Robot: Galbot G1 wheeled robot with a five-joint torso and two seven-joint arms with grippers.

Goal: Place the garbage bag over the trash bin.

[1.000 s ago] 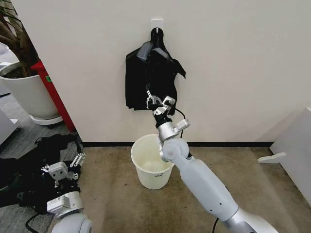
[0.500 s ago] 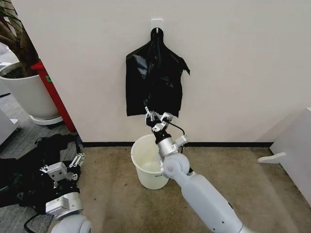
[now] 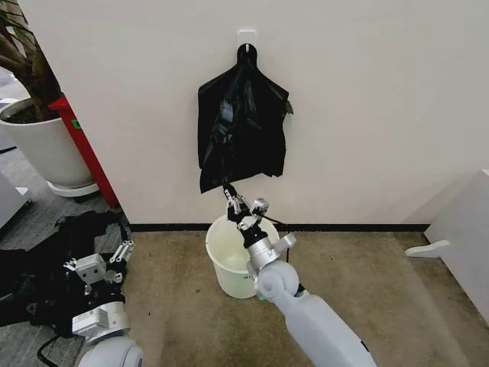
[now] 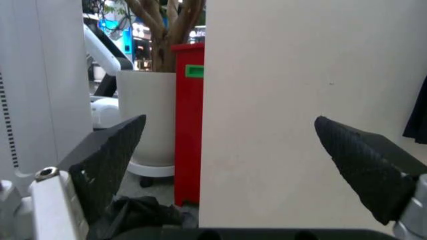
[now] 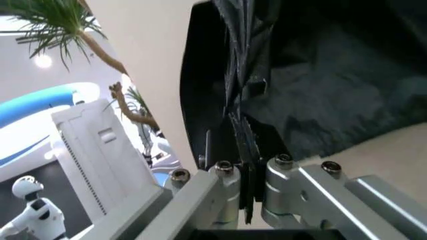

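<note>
Fingers of the right gripper (image 3: 238,205) are pinching a strand of the glossy black plastic garbage bag (image 3: 243,122), stretching up from them, directly above the cream-white round trash bin (image 3: 237,264); left gripper (image 3: 98,269) is idling open.

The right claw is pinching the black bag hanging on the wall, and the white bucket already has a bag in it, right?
Not quite. The right claw is pinching the garbage bag on the wall, but the trash bin below holds no bag; the head view shows its bare cream inside.
</note>
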